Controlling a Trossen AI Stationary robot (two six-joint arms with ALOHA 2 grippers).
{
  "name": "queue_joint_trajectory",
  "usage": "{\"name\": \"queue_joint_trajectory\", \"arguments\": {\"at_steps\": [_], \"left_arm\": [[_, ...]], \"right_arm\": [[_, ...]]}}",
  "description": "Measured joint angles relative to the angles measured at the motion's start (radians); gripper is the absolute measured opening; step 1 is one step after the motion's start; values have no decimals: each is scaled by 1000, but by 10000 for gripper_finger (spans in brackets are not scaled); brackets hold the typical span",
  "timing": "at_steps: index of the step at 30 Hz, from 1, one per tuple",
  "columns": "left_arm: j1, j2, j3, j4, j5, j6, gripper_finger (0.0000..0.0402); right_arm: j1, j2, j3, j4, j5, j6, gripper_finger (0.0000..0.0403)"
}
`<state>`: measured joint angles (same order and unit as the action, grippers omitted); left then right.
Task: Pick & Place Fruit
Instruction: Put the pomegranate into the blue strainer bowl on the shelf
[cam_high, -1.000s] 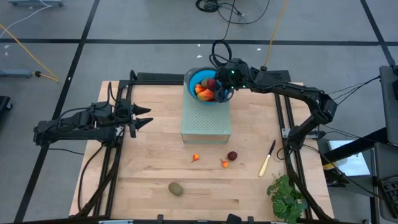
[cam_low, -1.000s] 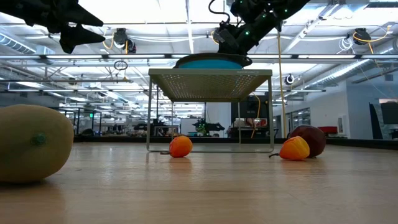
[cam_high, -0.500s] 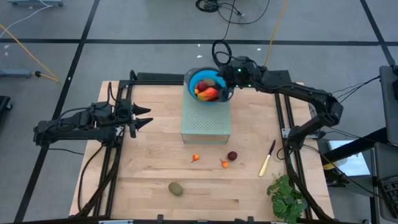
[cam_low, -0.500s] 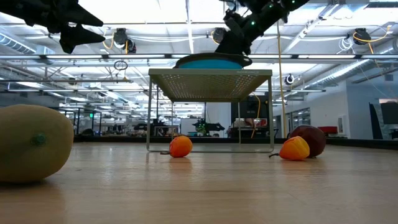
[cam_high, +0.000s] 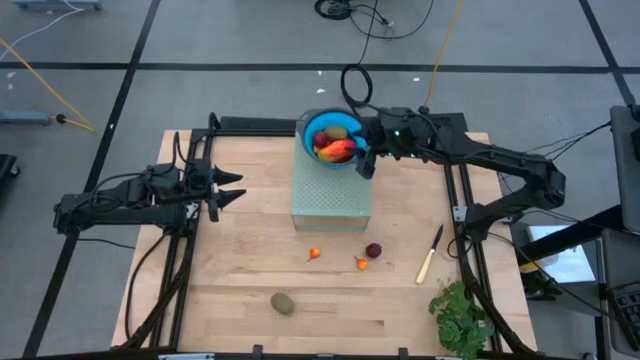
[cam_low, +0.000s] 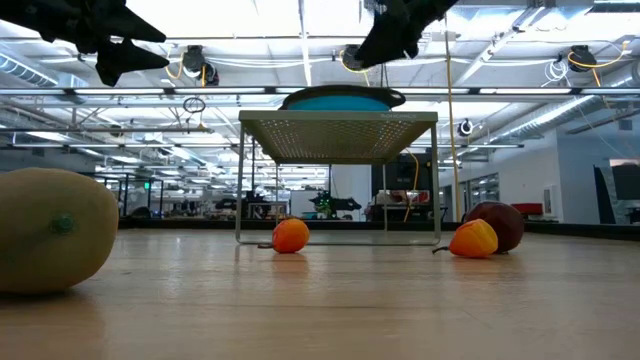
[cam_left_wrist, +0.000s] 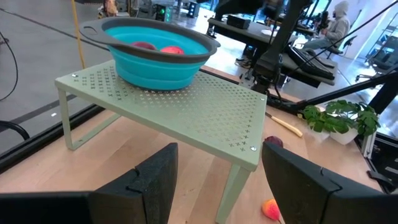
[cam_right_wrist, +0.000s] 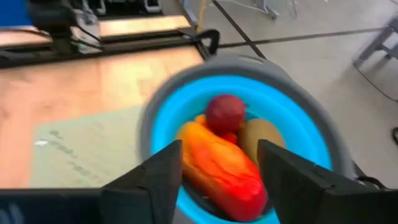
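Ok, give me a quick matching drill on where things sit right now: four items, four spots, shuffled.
Items:
1. large orange-red oblong fruit
2. brownish-green oval fruit
3. yellow-handled knife
4. left claw

Places:
A. open, above the table's left side
B. on the wood near the table's front edge
C. on the table's right side, behind the leafy bunch
D. inside the blue bowl on the green rack

Pairs: 1-D, 2-B, 3-C, 4-A
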<state>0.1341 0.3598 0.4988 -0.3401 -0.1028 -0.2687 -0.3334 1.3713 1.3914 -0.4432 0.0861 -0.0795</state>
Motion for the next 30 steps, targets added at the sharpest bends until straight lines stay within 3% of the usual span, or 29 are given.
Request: {"name": "queue_joint_trajectory", "arguments": {"at_steps": [11, 20, 30], "left_arm": [[0, 0, 0, 0, 32, 0, 235], [0, 0, 0, 0, 124, 1, 235], [0, 0, 0, 0, 130, 26, 235]], "right_arm": [[125, -46, 0, -29, 22, 138, 99], [221, -57, 0, -35, 26, 207, 50], [351, -66, 0, -146, 21, 277, 4]]}}
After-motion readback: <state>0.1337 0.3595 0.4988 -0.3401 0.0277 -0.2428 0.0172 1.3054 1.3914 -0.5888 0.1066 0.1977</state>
